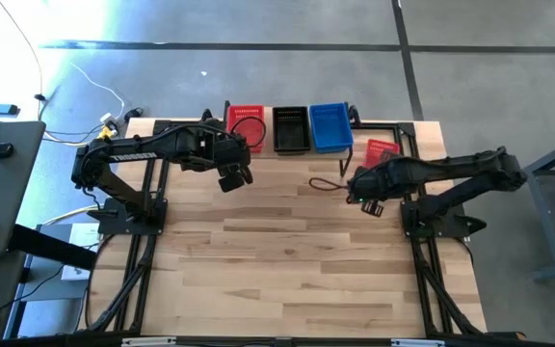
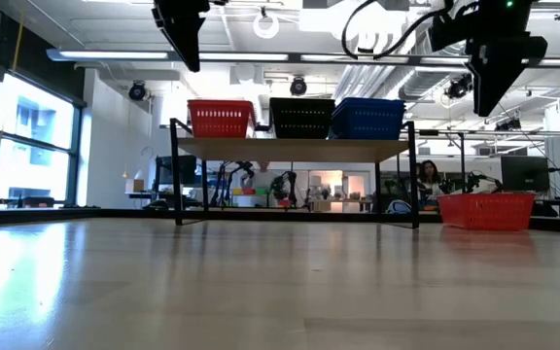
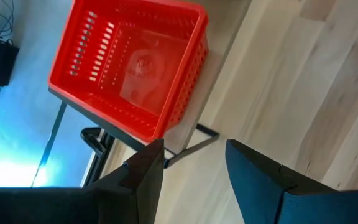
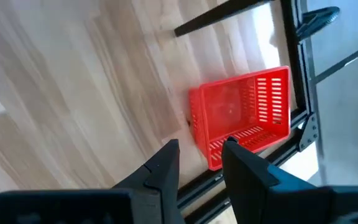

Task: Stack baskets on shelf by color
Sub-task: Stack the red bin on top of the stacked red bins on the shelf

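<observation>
The shelf [image 2: 295, 149] stands at the table's far edge. On its plank rest a red basket [image 1: 247, 125], a black basket [image 1: 290, 129] and a blue basket [image 1: 330, 126], side by side on their bases. A second red basket [image 1: 382, 152] sits on the tabletop to the right of the shelf; it also shows in the low view [image 2: 486, 210]. My left gripper [image 1: 234, 177] hangs open and empty above the table, just near of the shelf's red basket [image 3: 129, 68]. My right gripper [image 1: 369, 202] hangs open and empty, near of the red basket on the table [image 4: 241, 115].
A thin dark cable loop [image 1: 328, 183] hangs from my right arm above the table, beside the gripper. The shelf's black legs [image 2: 177, 185] stand on the tabletop. Bare wooden tabletop [image 1: 287, 260] stretches toward the near edge.
</observation>
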Available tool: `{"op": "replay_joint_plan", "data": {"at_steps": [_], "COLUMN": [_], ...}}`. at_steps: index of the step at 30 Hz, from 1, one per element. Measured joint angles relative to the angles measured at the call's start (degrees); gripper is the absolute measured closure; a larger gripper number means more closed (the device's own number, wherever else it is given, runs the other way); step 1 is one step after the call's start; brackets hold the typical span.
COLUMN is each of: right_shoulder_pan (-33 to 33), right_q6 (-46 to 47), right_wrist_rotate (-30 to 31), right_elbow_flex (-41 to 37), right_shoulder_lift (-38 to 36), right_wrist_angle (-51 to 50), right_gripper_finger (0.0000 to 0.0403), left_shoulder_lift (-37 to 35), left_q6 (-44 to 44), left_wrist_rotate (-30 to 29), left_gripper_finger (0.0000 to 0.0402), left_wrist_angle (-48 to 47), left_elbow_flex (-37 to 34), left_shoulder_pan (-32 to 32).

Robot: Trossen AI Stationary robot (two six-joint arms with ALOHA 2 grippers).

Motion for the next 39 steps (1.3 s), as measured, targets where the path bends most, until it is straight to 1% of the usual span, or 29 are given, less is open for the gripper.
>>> {"op": "replay_joint_plan", "data": {"at_steps": [6,10,15,19,21,24,30,35,39], "right_shoulder_pan": [-0.46,-0.95,-1.89,-3.64,-4.13,-4.69,-5.13,-5.09,-5.07], "right_q6": [-3.2,-2.79,-2.75,-0.83,-0.1,0.19,2.41,2.46,6.41], "right_wrist_rotate": [-2.74,-0.96,-0.18,-3.99,-4.93,-4.23,0.62,0.6,0.16], "right_elbow_flex": [0.0,0.0,0.0,0.02,0.02,0.02,0.02,0.02,0.02], "right_shoulder_lift": [3.56,5.47,7.93,10.32,11.52,12.94,16.41,21.49,25.66], "right_wrist_angle": [0.72,1.1,2.43,2.11,2.1,2.04,1.25,1.36,-1.07], "right_gripper_finger": [0.0295,0.0295,0.0295,0.0291,0.0285,0.027,0.0247,0.0247,0.0247], "left_shoulder_lift": [0.0,0.0,0.0,0.0,0.0,0.0,0.0,0.0,0.0], "left_q6": [0.0,0.38,2.19,2.57,2.86,3.46,3.67,5.45,5.52], "left_wrist_rotate": [-0.01,-0.01,-0.01,-0.03,-0.01,-0.02,-0.02,-0.07,-0.05], "left_gripper_finger": [0.024,0.024,0.024,0.024,0.024,0.024,0.024,0.024,0.0241], "left_wrist_angle": [1.74,2.36,2.35,2.34,2.32,2.31,2.3,2.29,2.19], "left_elbow_flex": [0.0,0.0,0.0,0.0,0.0,0.0,0.0,0.0,0.0], "left_shoulder_pan": [-0.01,-0.02,-0.02,-0.02,0.0,-0.02,-0.02,0.0,0.0]}}
